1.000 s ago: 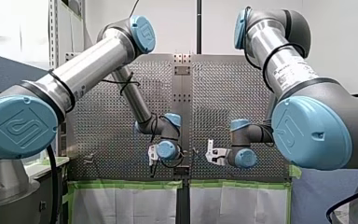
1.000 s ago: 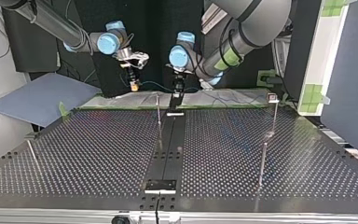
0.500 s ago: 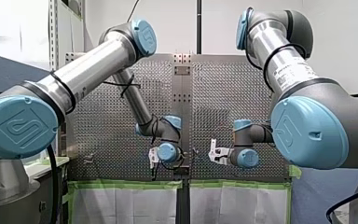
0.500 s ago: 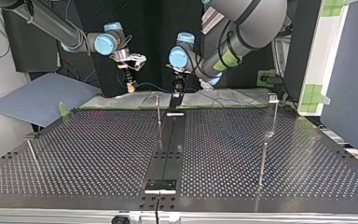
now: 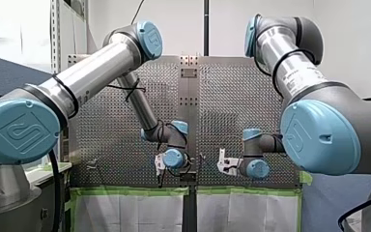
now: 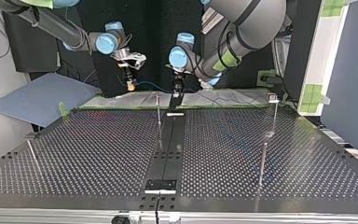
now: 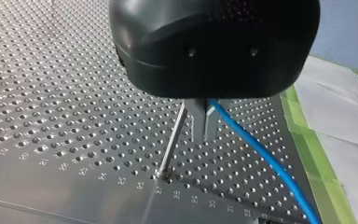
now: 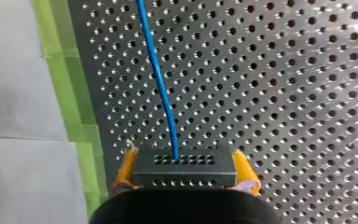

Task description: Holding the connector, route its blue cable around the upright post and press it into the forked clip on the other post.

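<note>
- The right jaws pinch the connector [image 8: 185, 167]; the left jaws are pressed onto its blue cable [image 7: 256, 149], with the upright post [image 7: 172, 140] just beside them.
- Routing step, I'd say; next, carry the cable round that post.

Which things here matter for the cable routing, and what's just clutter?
Job: connector, held by my right gripper; blue cable; upright post; clip-topped post; my left gripper.
Lying about: blue-grey sheet; green tape; bare rod at the top view's right.
</note>
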You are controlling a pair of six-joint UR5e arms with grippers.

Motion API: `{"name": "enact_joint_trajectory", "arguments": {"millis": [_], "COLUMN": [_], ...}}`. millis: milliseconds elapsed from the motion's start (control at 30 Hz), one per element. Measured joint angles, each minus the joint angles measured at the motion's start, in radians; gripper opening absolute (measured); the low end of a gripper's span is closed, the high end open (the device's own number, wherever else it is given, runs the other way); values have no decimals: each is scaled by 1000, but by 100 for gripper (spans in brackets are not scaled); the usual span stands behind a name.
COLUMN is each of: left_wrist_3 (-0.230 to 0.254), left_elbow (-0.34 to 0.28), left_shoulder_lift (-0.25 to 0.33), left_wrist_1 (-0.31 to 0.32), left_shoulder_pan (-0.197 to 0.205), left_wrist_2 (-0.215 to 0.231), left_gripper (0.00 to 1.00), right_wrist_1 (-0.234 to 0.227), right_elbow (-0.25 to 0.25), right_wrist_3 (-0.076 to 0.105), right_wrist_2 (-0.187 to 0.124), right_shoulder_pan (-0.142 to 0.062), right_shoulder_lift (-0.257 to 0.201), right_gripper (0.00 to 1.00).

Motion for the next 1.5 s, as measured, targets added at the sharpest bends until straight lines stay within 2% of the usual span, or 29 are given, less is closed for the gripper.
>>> {"name": "enact_joint_trajectory", "arguments": {"millis": [167, 433, 700, 1200, 1500], "left_wrist_3": [-12, -30, -30, -28, -21], "left_elbow": [0, 23, 53, 56, 56], "left_shoulder_lift": [-3, -37, -40, -41, -41], "left_wrist_1": [1, 3, -9, -17, -23], "left_shoulder_pan": [1, 4, 4, 5, 5], "left_wrist_2": [2, 7, 8, 12, 16], "left_gripper": [4, 4, 4, 4, 4], "right_wrist_1": [2, 21, 30, 35, 50], "right_elbow": [-8, -33, -50, -60, -66], "right_wrist_3": [1, 1, 0, 3, -2], "right_wrist_2": [-1, -3, -5, -5, -5], "right_shoulder_pan": [-2, -11, -26, -62, -70], "right_shoulder_lift": [6, 7, 7, 7, 7], "right_gripper": [0, 0, 0, 0, 0]}}
